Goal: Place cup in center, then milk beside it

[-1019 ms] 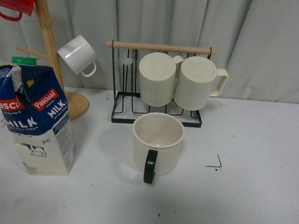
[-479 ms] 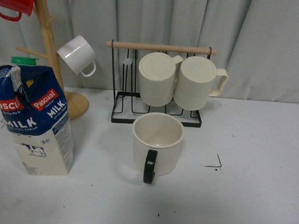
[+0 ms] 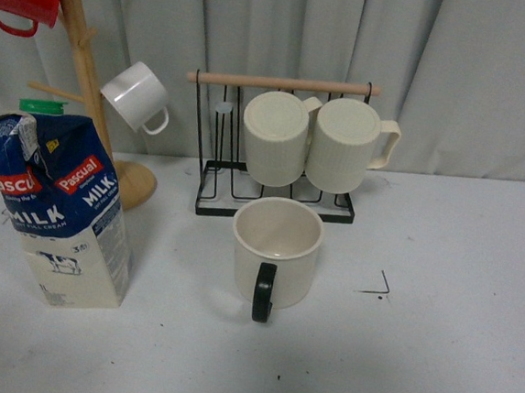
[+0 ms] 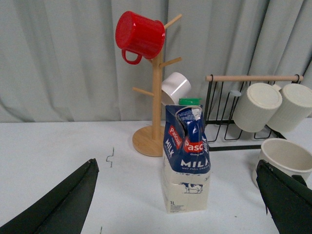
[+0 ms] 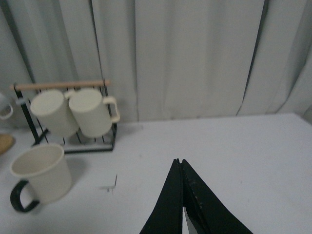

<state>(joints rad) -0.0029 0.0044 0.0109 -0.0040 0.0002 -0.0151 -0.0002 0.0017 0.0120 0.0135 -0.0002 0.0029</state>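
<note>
- Spreading wide, the left jaws stand released and empty. Their dark fingers (image 4: 63, 204) sit at the two edges of the left wrist view, with the carton framed between them.
- The right jaws are clenched on nothing, fingers (image 5: 176, 204) pressed flat together over bare white tabletop (image 3: 450, 360) to the right of the cup.
- The wide cream mug with the black handle (image 3: 274, 251) stands upright near a black corner mark (image 3: 379, 286) to its right, so I judge it already placed.
- The tall blue-and-cream gable-top milk carton (image 3: 63, 216) stands upright well to the left of the cup, which makes it the step in hand.
- Grip it across the cream lower half, since the gable looks creased.
- Carry it low and upright, and set it just left of the cup without touching it.
</note>
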